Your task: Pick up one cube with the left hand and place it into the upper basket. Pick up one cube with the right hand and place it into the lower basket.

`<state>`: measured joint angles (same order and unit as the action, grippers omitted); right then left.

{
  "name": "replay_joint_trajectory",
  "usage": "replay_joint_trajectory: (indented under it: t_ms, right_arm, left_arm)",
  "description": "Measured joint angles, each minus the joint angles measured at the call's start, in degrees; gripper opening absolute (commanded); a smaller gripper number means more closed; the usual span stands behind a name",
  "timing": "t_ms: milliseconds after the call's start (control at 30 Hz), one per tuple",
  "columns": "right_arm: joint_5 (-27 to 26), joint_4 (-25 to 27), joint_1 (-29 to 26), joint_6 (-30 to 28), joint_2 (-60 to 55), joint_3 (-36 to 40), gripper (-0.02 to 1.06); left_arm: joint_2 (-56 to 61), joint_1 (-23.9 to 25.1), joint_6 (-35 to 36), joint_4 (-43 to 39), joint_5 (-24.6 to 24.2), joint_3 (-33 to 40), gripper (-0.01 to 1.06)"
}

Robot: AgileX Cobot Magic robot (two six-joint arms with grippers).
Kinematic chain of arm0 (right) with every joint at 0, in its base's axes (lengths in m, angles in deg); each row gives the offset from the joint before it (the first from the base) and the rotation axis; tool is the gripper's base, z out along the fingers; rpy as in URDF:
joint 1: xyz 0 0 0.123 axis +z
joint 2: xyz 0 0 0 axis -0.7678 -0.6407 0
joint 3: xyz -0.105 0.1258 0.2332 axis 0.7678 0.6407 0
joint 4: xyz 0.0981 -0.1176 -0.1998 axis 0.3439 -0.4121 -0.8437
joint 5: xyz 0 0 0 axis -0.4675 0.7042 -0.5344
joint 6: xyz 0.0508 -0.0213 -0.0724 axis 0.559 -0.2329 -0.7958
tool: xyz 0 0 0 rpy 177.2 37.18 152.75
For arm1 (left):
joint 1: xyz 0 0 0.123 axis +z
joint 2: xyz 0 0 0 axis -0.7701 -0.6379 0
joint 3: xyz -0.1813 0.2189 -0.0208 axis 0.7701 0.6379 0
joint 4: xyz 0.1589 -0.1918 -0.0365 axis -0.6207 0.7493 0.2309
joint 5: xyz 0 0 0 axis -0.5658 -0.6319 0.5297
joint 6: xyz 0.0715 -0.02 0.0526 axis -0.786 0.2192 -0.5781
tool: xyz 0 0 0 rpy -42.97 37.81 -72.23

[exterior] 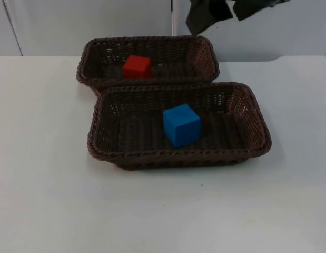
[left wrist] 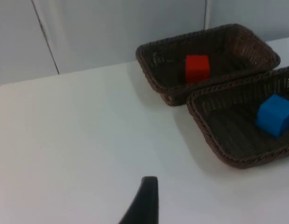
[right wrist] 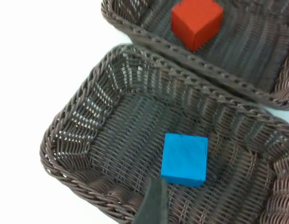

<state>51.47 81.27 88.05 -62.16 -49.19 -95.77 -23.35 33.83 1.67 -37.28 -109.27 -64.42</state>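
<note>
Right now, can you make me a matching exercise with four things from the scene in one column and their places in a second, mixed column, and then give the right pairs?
Column one:
1. red cube
2. blue cube
3. upper brown wicker basket
4. right tool

Column two:
A. inside the lower brown wicker basket
B. raised in front of the grey partition wall, high above the baskets
C. inside the upper basket
D. on the white table, right behind the lower basket, nearest the wall

Pairs: 1-C, 2-A, 3-D, 4-B
</note>
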Motion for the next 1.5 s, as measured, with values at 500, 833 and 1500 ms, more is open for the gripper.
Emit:
replay_joint_trajectory:
  t_ms: [500, 833, 1500]
  right_arm:
    - [-14.86, 0.27, 0.0, -4.74, 14.39, 19.8, 0.72]
    - [-15.97, 0.27, 0.0, -4.89, 22.19, 23.5, 0.72]
    - [-15.28, 0.36, 0.0, -5.94, 47.9, 38.37, 0.72]
  left_arm:
    - [11.19, 0.0, -6.31, 5.07, -9.35, 0.57, 0.83]
    - [11.19, 0.0, -8.92, 8.98, -11.94, 3.28, 0.83]
    - [11.19, 0.0, -5.07, 7.25, -11.74, 5.53, 0.83]
